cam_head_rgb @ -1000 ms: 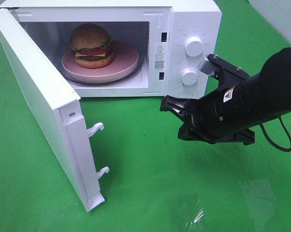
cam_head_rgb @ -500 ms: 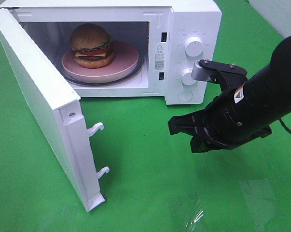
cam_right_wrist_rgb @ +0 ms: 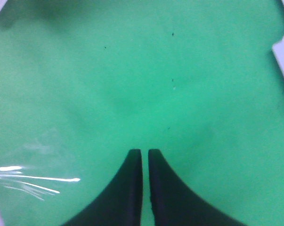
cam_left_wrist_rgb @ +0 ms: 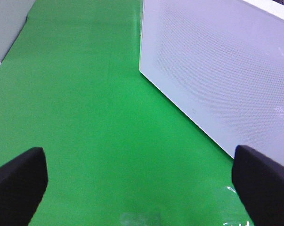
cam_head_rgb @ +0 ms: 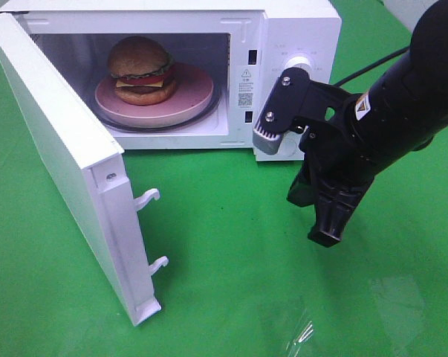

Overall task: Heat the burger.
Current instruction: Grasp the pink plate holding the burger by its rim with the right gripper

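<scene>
While the burger (cam_head_rgb: 140, 69) is sitting on the plate (cam_head_rgb: 194, 100) inside the open microwave (cam_head_rgb: 313, 30), upper left, right pincer (cam_right_wrist_rgb: 145, 151) is hanging almost closed, empty; left pincer (cam_left_wrist_rgb: 138, 155) is gaping wide, empty.

- The microwave (cam_head_rgb: 298, 44) mouth faces the front, so a straight reach in is open.
- Its door (cam_head_rgb: 60, 156) is swung way out and walls off the left side, with latch hooks (cam_head_rgb: 148, 198) poking off its edge.
- Inside, the burger (cam_head_rgb: 140, 68) and pink plate (cam_head_rgb: 197, 100) take most of the floor, and headroom over the bun is slim.
- The right arm (cam_head_rgb: 387, 119) hangs across the control panel.
- There's a wide lane of green mat (cam_head_rgb: 231, 282) between door and arm.
- Over by the left gripper (cam_left_wrist_rgb: 142, 188) there's mat ahead and a white dotted panel (cam_left_wrist_rgb: 217, 70) close on one side.
</scene>
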Robot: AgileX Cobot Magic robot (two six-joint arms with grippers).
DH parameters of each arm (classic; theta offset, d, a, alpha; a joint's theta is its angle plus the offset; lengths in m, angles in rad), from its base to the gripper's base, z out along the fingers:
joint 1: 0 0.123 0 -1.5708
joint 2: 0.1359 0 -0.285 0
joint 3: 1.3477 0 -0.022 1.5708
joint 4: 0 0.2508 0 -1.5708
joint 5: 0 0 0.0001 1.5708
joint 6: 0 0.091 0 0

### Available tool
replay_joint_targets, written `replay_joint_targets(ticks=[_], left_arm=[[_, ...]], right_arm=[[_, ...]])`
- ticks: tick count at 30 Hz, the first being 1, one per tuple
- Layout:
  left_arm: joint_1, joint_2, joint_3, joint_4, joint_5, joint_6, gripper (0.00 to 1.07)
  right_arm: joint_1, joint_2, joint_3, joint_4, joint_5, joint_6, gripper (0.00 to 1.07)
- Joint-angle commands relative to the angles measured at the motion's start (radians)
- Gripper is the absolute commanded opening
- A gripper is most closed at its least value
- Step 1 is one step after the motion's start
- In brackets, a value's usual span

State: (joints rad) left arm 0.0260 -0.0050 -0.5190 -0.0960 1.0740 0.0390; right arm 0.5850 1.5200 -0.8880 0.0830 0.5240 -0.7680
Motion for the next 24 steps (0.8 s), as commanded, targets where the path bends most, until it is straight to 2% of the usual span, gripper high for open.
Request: replay_joint_targets(ticks=[1, 2, 6, 10, 11, 12, 13, 14, 15, 16, 17, 18, 19, 20, 21, 22, 24], left_arm=[[0.004, -0.004, 0.002, -0.004, -0.005, -0.002, 0.99], [0.004, -0.004, 0.002, -0.004, -0.005, -0.002, 0.99], [0.004, -0.004, 0.002, -0.004, -0.005, -0.002, 0.99], [0.004, -0.004, 0.002, -0.004, -0.005, -0.002, 0.99], [0.004, -0.004, 0.002, -0.004, -0.005, -0.002, 0.99], [0.004, -0.004, 0.002, -0.004, -0.005, -0.002, 0.99], [0.004, -0.004, 0.002, -0.004, -0.005, -0.002, 0.99], [0.004, -0.004, 0.002, -0.004, -0.005, -0.002, 0.99], [0.004, -0.004, 0.002, -0.004, -0.005, -0.002, 0.99], [0.004, -0.004, 0.002, -0.004, -0.005, -0.002, 0.99], [0.004, -0.004, 0.002, -0.004, -0.005, -0.002, 0.99], [0.004, -0.004, 0.002, -0.004, -0.005, -0.002, 0.99], [0.004, -0.004, 0.002, -0.004, -0.005, -0.002, 0.99], [0.004, -0.004, 0.002, -0.004, -0.005, -0.002, 0.99], [0.004, -0.004, 0.002, -0.004, -0.005, -0.002, 0.99], [0.004, -0.004, 0.002, -0.004, -0.005, -0.002, 0.99], [0.004, -0.004, 0.002, -0.004, -0.005, -0.002, 0.99]], right_arm=[[0.003, -0.006, -0.008, -0.006, -0.048, -0.213, 0.09], [0.003, -0.006, -0.008, -0.006, -0.092, -0.315, 0.09], [0.003, -0.006, -0.008, -0.011, -0.158, -0.472, 0.10], [0.003, -0.006, -0.008, -0.028, -0.202, -0.537, 0.13], [0.003, -0.006, -0.008, -0.036, -0.238, -0.539, 0.17], [0.003, -0.006, -0.008, -0.036, -0.238, -0.539, 0.17], [0.003, -0.006, -0.008, -0.036, -0.270, -0.534, 0.27], [0.003, -0.006, -0.008, -0.036, -0.270, -0.534, 0.27], [0.003, -0.006, -0.008, -0.036, -0.278, -0.533, 0.41], [0.003, -0.006, -0.008, -0.036, -0.278, -0.533, 0.41], [0.003, -0.004, -0.008, -0.037, -0.272, -0.519, 0.58], [0.003, -0.004, -0.008, -0.037, -0.272, -0.519, 0.58], [0.003, 0.000, -0.008, -0.037, -0.266, -0.497, 0.77], [0.003, 0.000, -0.008, -0.037, -0.266, -0.497, 0.77], [0.003, 0.011, -0.011, -0.046, -0.244, -0.486, 0.90], [0.003, 0.031, -0.017, -0.064, -0.228, -0.468, 0.98], [0.003, 0.039, -0.021, -0.073, -0.228, -0.458, 0.99]])
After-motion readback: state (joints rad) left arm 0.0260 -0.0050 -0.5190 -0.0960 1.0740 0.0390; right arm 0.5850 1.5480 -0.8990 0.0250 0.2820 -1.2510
